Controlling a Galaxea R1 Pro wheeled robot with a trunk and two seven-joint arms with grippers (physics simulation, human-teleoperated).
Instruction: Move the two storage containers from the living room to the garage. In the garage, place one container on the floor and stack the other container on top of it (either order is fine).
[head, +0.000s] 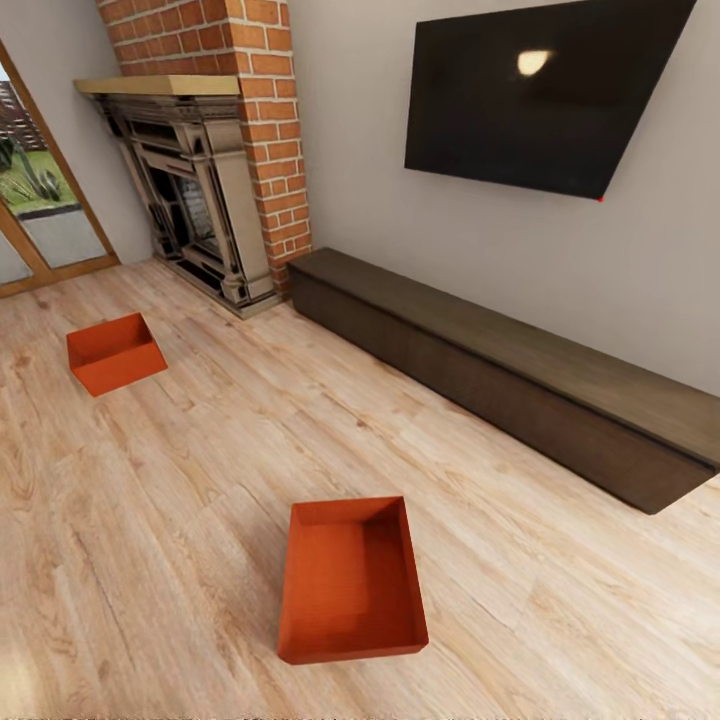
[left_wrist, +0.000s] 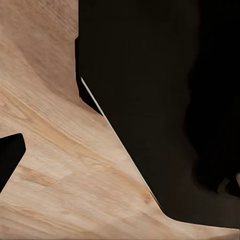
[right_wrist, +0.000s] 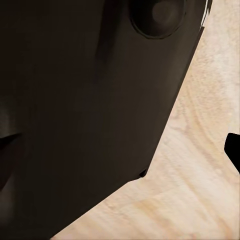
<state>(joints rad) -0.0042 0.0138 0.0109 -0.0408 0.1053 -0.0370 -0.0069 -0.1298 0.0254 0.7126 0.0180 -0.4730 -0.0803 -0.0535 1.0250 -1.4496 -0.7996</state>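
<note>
Head view: living room, light wood-plank floor (head: 180, 500). Near storage container (head: 350, 580), orange-red, open top up, sits on planks close in front of me. Far storage container (head: 115, 352) lies well apart, toward glass door (head: 40, 200), near brick fireplace (head: 215, 150). Long dark low cabinet (head: 500, 385) runs along wall under TV (head: 545, 90). Wrist views: dark body parts of mine over planks; cannot tell whether my left or right tool is spread or pressed together.
</note>
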